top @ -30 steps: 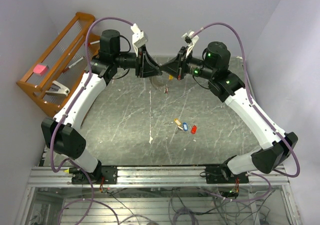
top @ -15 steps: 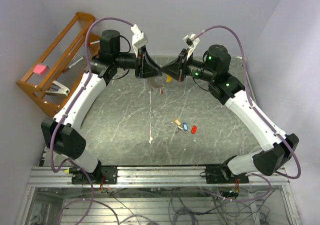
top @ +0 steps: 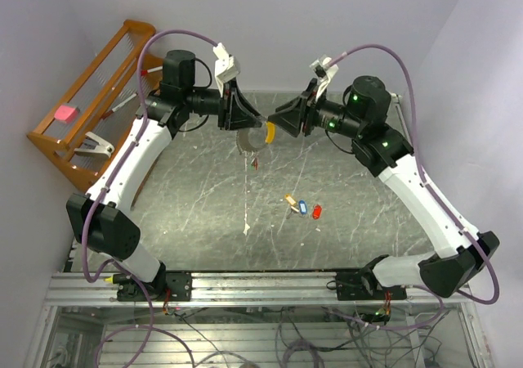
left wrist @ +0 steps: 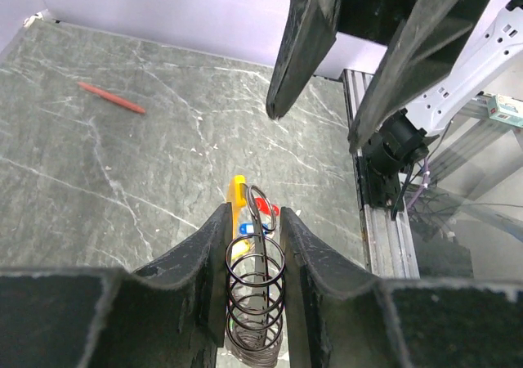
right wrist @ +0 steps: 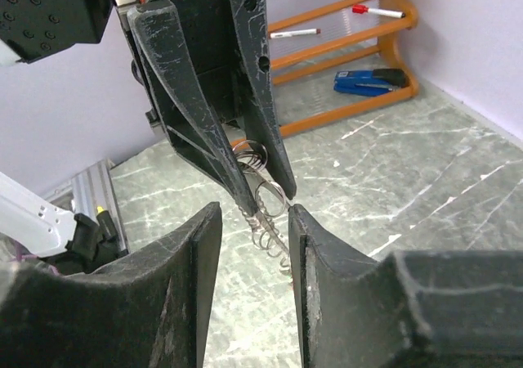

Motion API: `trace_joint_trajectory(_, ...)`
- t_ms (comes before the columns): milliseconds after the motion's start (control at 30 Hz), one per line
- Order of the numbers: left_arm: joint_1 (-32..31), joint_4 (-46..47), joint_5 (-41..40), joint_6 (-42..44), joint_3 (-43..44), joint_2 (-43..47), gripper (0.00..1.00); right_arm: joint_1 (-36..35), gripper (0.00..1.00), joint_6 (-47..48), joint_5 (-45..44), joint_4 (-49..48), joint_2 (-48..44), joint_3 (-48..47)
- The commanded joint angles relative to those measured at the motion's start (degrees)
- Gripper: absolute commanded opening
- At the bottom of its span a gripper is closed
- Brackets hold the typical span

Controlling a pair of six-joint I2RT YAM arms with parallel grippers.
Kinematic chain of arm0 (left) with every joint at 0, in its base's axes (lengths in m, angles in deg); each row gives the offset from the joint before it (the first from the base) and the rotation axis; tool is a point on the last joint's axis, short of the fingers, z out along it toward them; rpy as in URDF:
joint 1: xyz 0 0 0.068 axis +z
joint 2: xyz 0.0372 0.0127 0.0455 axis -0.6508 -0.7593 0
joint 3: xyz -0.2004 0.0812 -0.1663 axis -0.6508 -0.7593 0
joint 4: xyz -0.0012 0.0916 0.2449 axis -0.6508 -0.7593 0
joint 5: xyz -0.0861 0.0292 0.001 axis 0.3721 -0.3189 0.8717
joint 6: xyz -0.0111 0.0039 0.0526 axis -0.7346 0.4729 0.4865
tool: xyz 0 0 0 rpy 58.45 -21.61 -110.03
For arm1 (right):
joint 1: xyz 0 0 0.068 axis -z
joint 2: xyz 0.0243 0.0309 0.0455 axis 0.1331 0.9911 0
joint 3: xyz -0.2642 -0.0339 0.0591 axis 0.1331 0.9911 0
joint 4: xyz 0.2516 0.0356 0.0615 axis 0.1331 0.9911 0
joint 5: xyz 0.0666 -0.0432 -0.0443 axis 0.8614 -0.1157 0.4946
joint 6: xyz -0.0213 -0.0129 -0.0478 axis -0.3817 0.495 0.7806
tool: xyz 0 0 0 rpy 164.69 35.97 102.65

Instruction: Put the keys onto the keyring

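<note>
We've got the left tool (left wrist: 255, 221) pinching the coiled wire keyring (left wrist: 255, 290), held up over the far middle of the counter (top: 196, 196). Facing it, the right tool (right wrist: 253, 217) has its fingers spread, gripping nothing. The keys (top: 301, 208) lie mid-counter, well apart from the keyring.

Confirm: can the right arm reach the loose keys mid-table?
Probably yes. The right gripper is open and empty, and nothing stands between it and the keys; the left gripper holds the keyring farther back.
</note>
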Motion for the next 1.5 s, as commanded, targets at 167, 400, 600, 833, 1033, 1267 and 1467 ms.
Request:
trace_joint_trajectory(167,1.4,-0.4,5.6,1.5,2.2,1.9,0.07,3.2,0.43,3.5,-0.7,4.5,-3.8,-0.5)
trace_joint_trajectory(400,1.5,-0.8,5.8,2.3,1.9,1.6,0.07,7.1,0.32,-2.2,9.6,-2.4,-1.9,3.8)
trace_joint_trajectory(600,1.5,-0.4,7.1,1.6,2.1,1.3,0.07,7.1,0.27,-5.8,16.0,-7.3,1.2,4.2)
trace_joint_trajectory(833,1.5,-2.3,6.4,3.6,2.2,1.2,0.07,7.2,0.19,-10.2,20.8,-10.0,3.1,3.2)
trace_joint_trajectory(1033,1.5,-1.0,7.0,2.3,1.7,1.5,0.07,7.1,0.23,-12.4,21.1,-13.5,3.5,4.4)
trace_joint_trajectory(1267,1.5,-0.9,7.2,1.8,2.5,1.5,0.07,6.9,0.19,-16.4,24.9,-14.8,6.8,4.0)
trace_joint_trajectory(1467,1.4,-0.2,7.6,0.8,2.9,1.6,0.07,6.7,0.25,-19.5,25.0,-17.8,7.6,5.0)
